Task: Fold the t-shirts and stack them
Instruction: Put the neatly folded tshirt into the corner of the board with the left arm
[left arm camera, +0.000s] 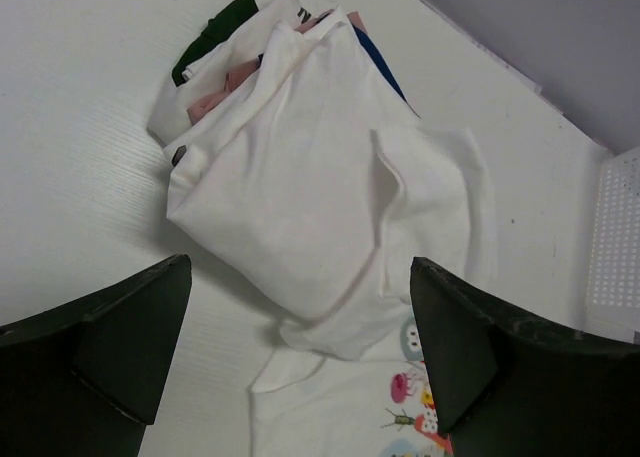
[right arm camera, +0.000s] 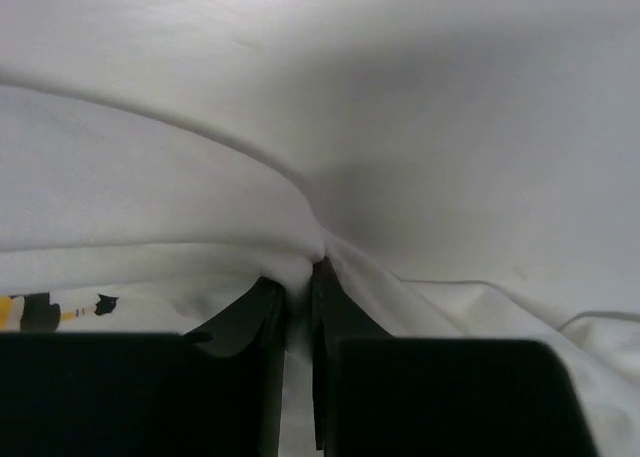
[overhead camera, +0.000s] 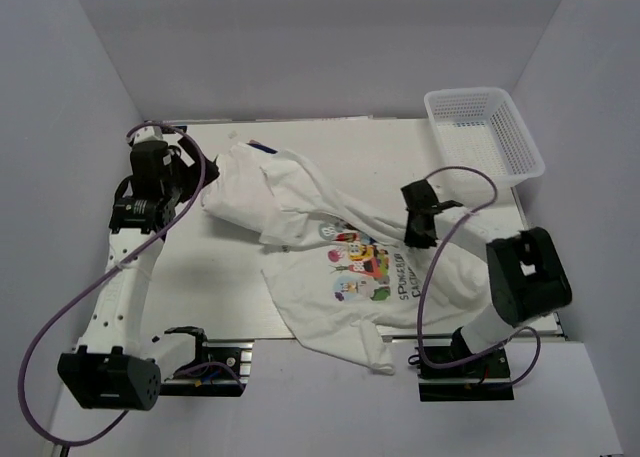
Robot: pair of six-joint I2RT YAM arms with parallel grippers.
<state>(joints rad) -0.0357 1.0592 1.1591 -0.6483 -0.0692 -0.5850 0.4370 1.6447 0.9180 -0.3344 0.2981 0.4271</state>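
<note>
A white t-shirt with a colourful cartoon print (overhead camera: 362, 267) lies spread and rumpled across the table's middle and right, one part hanging over the front edge. My right gripper (overhead camera: 415, 239) is shut on a pinched fold of it (right arm camera: 300, 262), the cloth pulled taut towards the left. A stack of folded t-shirts (overhead camera: 240, 192) lies at the back left; the left wrist view shows it as a white bundle (left arm camera: 300, 177) with pink, green and blue edges. My left gripper (overhead camera: 190, 172) hovers open and empty above that bundle's left side, its fingers (left arm camera: 120, 347) wide apart.
A white plastic mesh basket (overhead camera: 485, 132) stands at the back right corner; its edge shows in the left wrist view (left arm camera: 615, 247). Bare white table (overhead camera: 200, 277) lies in front of the stack. The arm bases sit along the front edge.
</note>
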